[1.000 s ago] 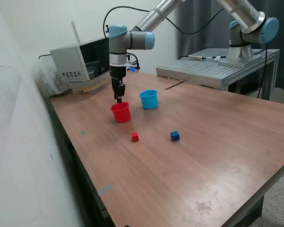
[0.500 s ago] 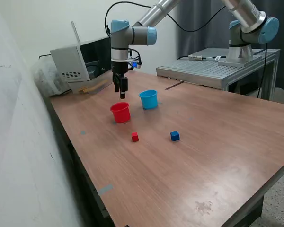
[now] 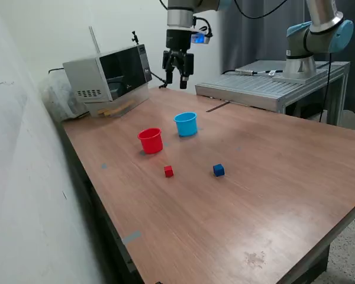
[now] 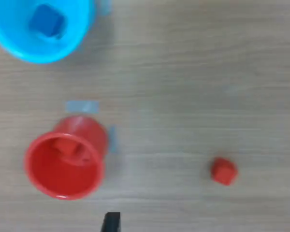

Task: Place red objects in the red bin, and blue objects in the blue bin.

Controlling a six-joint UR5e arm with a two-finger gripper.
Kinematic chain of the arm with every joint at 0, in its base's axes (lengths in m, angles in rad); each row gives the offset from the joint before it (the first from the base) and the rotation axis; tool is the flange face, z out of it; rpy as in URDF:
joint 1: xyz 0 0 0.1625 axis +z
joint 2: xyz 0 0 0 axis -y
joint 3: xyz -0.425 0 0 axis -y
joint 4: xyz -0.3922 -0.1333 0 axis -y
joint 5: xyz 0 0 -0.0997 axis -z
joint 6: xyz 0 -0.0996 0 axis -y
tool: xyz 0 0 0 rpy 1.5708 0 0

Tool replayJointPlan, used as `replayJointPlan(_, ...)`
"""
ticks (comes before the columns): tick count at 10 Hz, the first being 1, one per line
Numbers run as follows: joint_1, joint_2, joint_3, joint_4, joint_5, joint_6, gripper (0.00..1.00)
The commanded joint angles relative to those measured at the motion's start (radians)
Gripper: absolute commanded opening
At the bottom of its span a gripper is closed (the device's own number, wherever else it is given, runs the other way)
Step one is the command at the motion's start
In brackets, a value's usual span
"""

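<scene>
The claw (image 3: 178, 70) hangs high above the far part of the desk (image 3: 272, 177), well clear of everything on it, with the cups and cubes all lying nearer the exterior camera and well below it. Its two fingers stand parted with open air between them, holding nothing and touching nothing.

The red cup (image 3: 150, 141) stands upright toward the desk's edge at the exterior view's left, just beside the light blue cup (image 3: 186, 124), which stands a little farther back and toward the exterior view's right; the two do not touch. Both are small, tapered plastic cups with rolled rims.

In the wrist view, looking down, a small red cube (image 4: 66, 146) lies inside the red cup (image 4: 65, 159) against its wall, and a small dark blue cube (image 4: 47, 21) lies inside the light blue cup (image 4: 38, 29).

Two more cubes sit loose on the bare wood. A second red cube (image 3: 168, 171) lies nearer the exterior camera than the red cup, close to it but apart; it also shows in the wrist view (image 4: 224, 170). A second dark blue cube (image 3: 218, 170) lies well apart from it toward the exterior view's right. Both are far smaller than the cups.

A grey microwave (image 3: 106, 74) stands at the desk's far corner on the exterior view's left.
</scene>
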Motion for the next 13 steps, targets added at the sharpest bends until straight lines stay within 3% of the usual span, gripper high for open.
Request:
replayJointPlan(1, 0.056, -0.027, -0.007, 0.018, -0.003, 0.172, 1.00)
replayJointPlan(3, 0.121, 0.091, -0.135, 0.059, -0.002, 0.280, 1.00)
replayJointPlan(5, 0.126, 0.270, -0.238, 0.061, -0.006, 0.363, 1.00)
replayJointPlan(9, 0.126, 0.462, -0.305, 0.001, -0.004, 0.368, 1.00)
replayJointPlan(13, 0.110, 0.493, -0.361, -0.073, -0.006, 0.366, 1.00)
